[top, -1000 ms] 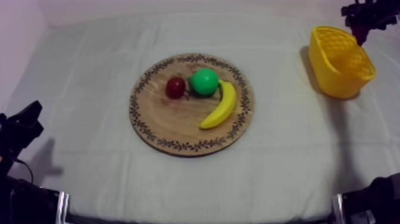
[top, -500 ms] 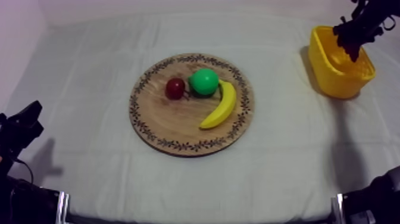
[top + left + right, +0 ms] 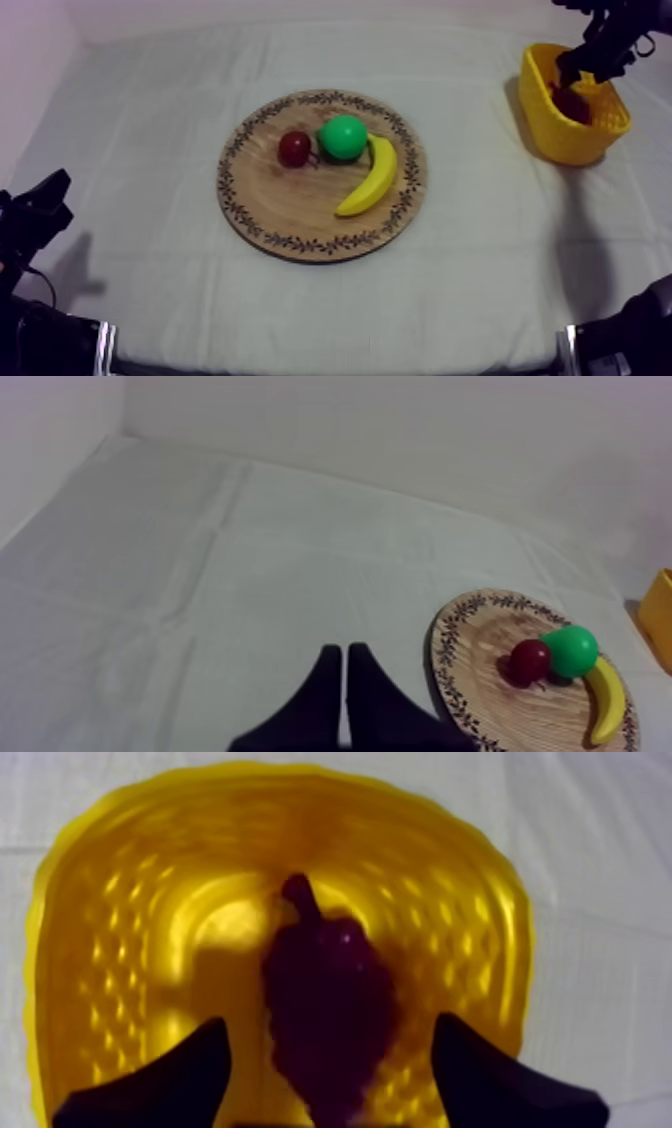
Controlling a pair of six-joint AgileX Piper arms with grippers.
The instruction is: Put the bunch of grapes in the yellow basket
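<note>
Top view: the right hand [image 3: 578, 68] sits at the upper right, now directly over the yellow basket [image 3: 575, 140]. A second ago it was higher up. A dark bunch of grapes [image 3: 572, 103] now lies inside the basket, which looked bare half a second ago. The drop looks done and only the pull-back is left. The wooden board [image 3: 300, 225] at centre holds the small red fruit [image 3: 294, 148], green fruit [image 3: 344, 137] and banana [image 3: 371, 178], none of them moved. The left hand [image 3: 40, 200] is parked at the left above the counter [image 3: 150, 290]. The basket wall and the hand cover part of the bunch.

Left wrist view: the left hand [image 3: 344, 651] is clenched on nothing, fingers pressed together. The basket [image 3: 660, 611] is cut off beside the board.

Right wrist view: the right hand [image 3: 330, 1027] is released, its fingers wide apart and clear of the grapes [image 3: 325, 992], which rest on the basket floor. The near end of the bunch is cut off, and it's too dark to pick out single grapes.
</note>
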